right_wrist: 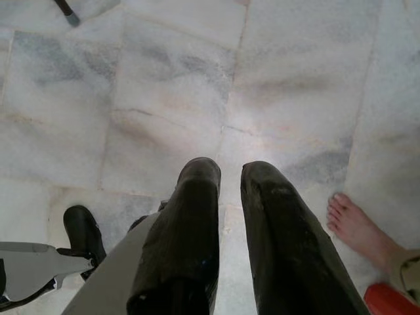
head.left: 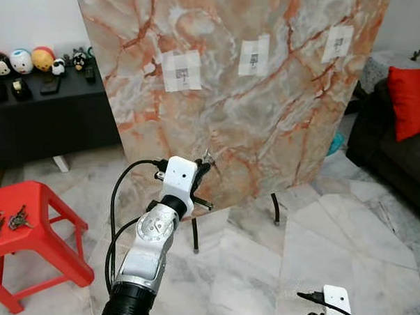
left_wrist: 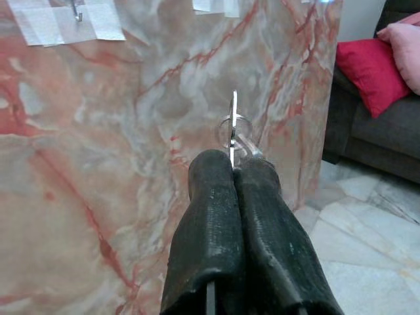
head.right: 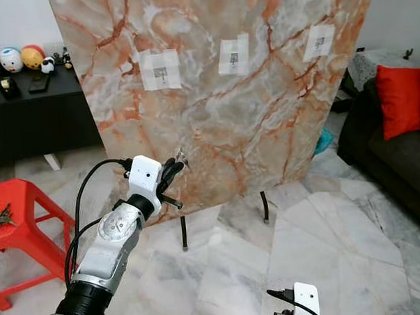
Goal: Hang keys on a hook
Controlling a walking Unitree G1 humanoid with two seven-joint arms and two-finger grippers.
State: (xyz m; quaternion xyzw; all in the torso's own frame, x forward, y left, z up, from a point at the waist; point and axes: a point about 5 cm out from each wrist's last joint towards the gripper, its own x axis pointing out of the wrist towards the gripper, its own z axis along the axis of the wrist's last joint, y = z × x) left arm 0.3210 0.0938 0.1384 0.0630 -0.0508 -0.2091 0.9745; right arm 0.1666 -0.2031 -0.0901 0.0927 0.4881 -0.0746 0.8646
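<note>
Left pincer [left_wrist: 233,167] pinching keys [left_wrist: 235,128] before marble board [head.left: 263,92], hook [left_wrist: 77,10] taped above.

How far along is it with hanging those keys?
Pickup looks done: the left gripper is shut on the keys, raised in front of the marble board. Left to do: lift them to a hook taped higher up. More keys wait on the red stool.

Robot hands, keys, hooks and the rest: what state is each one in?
Left gripper: shut on a key ring.
Key ring: pinched, held up near the marble board.
Right gripper: open, hanging over the floor.
Hooks: bare, taped on.
Spare keys: lying on the red stool.
</note>
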